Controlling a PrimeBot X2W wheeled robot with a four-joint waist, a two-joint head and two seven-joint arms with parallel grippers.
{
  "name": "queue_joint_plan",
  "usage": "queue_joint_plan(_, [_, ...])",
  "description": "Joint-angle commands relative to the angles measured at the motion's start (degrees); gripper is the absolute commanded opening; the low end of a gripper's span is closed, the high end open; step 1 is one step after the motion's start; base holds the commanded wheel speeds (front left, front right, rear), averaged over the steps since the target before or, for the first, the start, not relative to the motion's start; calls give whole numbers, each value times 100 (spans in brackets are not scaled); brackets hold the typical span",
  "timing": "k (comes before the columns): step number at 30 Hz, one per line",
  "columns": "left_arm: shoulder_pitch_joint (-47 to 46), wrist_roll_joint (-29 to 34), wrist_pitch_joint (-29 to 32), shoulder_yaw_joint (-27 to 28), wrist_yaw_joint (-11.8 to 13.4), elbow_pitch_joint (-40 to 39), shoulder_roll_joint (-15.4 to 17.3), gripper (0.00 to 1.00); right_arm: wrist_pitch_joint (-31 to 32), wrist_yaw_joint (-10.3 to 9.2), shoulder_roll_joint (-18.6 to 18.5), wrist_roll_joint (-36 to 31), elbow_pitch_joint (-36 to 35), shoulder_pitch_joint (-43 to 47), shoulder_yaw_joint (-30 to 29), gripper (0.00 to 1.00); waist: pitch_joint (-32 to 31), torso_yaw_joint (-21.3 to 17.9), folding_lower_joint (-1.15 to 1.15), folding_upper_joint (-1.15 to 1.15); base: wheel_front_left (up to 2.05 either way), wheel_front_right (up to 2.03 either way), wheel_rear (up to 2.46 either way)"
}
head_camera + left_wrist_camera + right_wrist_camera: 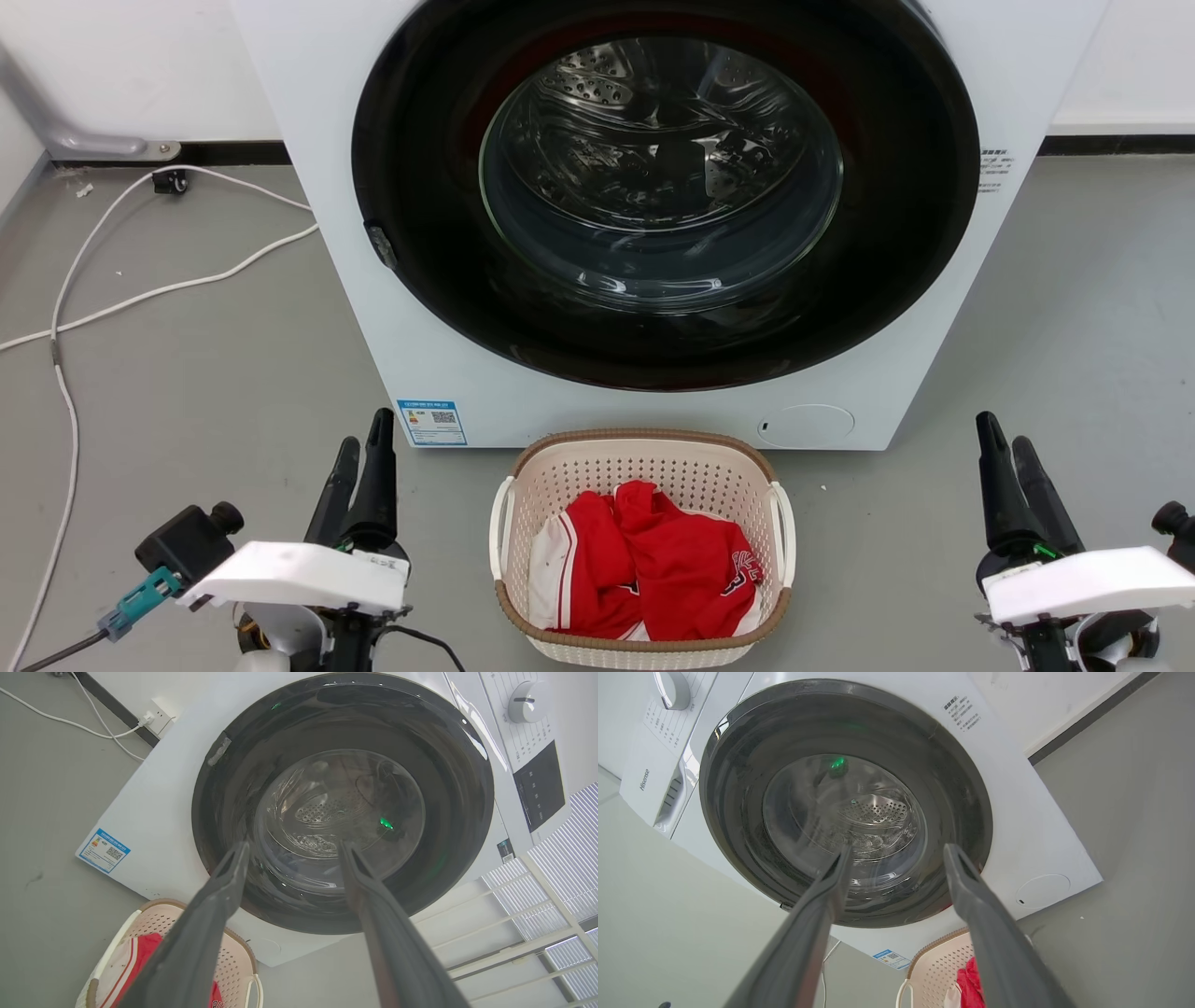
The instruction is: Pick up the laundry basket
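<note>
The laundry basket [644,467] is cream-white perforated plastic with a brown woven rim and white loop handles. It sits on the floor just in front of the washer, holding red and white clothing [644,565]. My left gripper [362,448] hovers open to the basket's left, well apart from it, with nothing between its fingers. My right gripper [1006,446] hangs open to the basket's right, also empty. The left wrist view has the basket [152,914] at its lower left, behind one finger. The right wrist view has the basket [938,963] at its bottom edge.
A white front-loading washer [317,140] with a closed dark round door [663,187] stands right behind the basket. White cables [140,294] trail over the grey floor at the left. A white rack [537,933] stands beside the washer.
</note>
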Motion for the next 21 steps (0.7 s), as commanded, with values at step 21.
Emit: queue_joint_plan(21, [-106,2094,-400,-272,181,14,98,100,-234,1,-2,-2159,-450,261,89,100,-31,32,0,0,0,0,0])
